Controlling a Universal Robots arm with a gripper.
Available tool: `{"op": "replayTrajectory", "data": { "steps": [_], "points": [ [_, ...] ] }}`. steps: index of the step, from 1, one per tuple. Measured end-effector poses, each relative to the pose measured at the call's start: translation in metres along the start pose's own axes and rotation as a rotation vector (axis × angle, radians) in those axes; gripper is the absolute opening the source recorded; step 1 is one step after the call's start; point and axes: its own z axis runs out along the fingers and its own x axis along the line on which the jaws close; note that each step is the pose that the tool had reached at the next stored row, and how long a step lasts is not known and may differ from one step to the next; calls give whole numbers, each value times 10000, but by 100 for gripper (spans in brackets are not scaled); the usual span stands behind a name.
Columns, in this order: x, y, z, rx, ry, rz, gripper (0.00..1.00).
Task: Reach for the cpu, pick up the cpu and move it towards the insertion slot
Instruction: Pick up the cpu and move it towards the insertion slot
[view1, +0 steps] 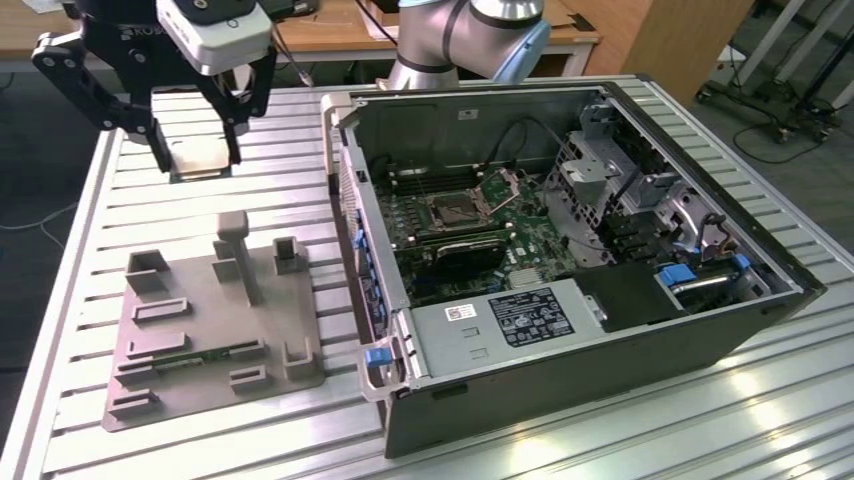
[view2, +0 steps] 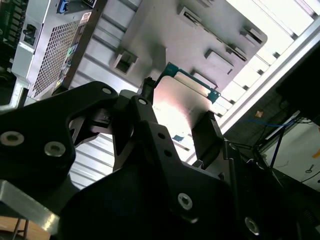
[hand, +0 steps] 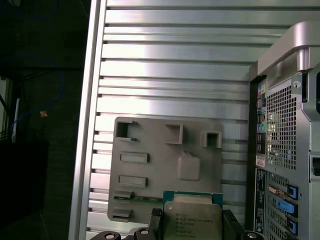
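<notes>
In the exterior view my gripper (view1: 199, 160) hangs high over the table's far corner on the view's left, shut on the cpu (view1: 203, 154), a thin tan-and-silver square held flat between the two black fingers. Both wrist views show the cpu (hand: 192, 212) (view2: 180, 100) clamped by its opposite edges, above the slatted table. The insertion slot (view1: 454, 210) is the silver-framed socket on the motherboard inside the open computer case, well off to the exterior view's right of the gripper. Its hinged plate (view1: 505, 185) stands raised.
A grey plastic tray (view1: 200, 330) with upright blocks lies on the slatted aluminium table (view1: 267, 130), below the gripper in the first wrist view (hand: 165, 155). The open computer case (view1: 601, 340) has tall walls around the motherboard. The arm's base (view1: 467, 40) stands behind the case.
</notes>
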Motion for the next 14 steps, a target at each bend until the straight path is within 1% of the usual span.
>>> {"op": "replayTrajectory", "data": {
  "steps": [14],
  "points": [
    [-45,-3,0,0,-1,0,55]
  ]
}}
